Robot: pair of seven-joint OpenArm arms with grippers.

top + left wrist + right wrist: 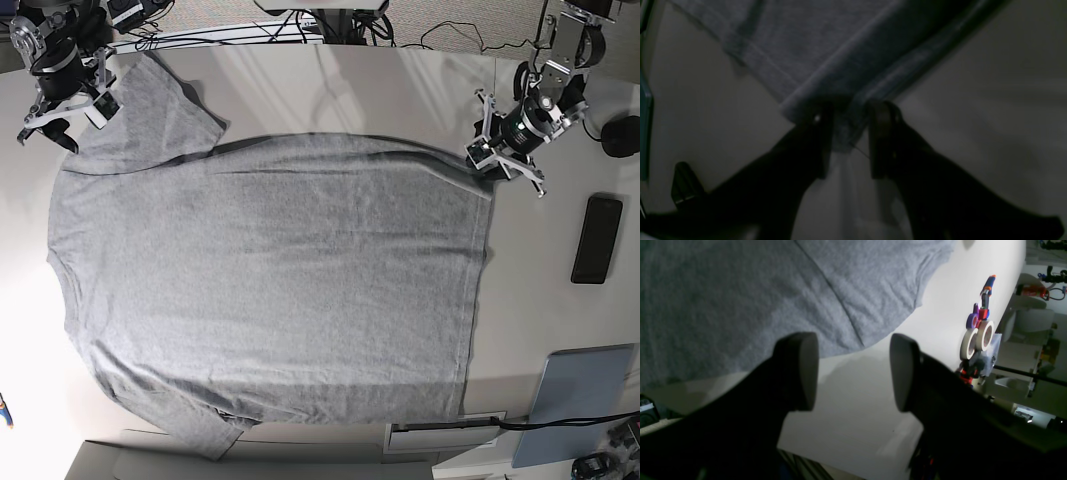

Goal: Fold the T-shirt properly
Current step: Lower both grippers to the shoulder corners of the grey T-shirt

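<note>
A: How do the jaws stand?

B: The left gripper (850,133) has its jaws part-way apart, one on each side of a bunched corner of the tee (270,290). In the left wrist view the cloth sits between them; whether they pinch it, that dim view does not settle. The right gripper (853,370) has its jaws wide apart with nothing between them, only bare worktop (857,426) showing in the gap.

A: Where is the tee?

B: Spread flat across the middle of the worktop, plain grey side up, no lettering showing. In the base view its hem runs down that view's right side, and the sleeves lie on that view's left, one at the top and one at the bottom.

A: And the arms against it?

B: The left gripper (497,158) is at the hem's upper corner. The right gripper (58,108) hangs over the upper sleeve near its edge; the wrist view shows the sleeve's edge just beyond the jaw tips.

A: Anything else about?

B: A black phone (596,239) lies on the worktop right of the hem, well apart from it. A pale-blue pad (580,405) sits at the lower right corner. Tape rolls (977,340) stand at the worktop's far edge in the right wrist view.
</note>
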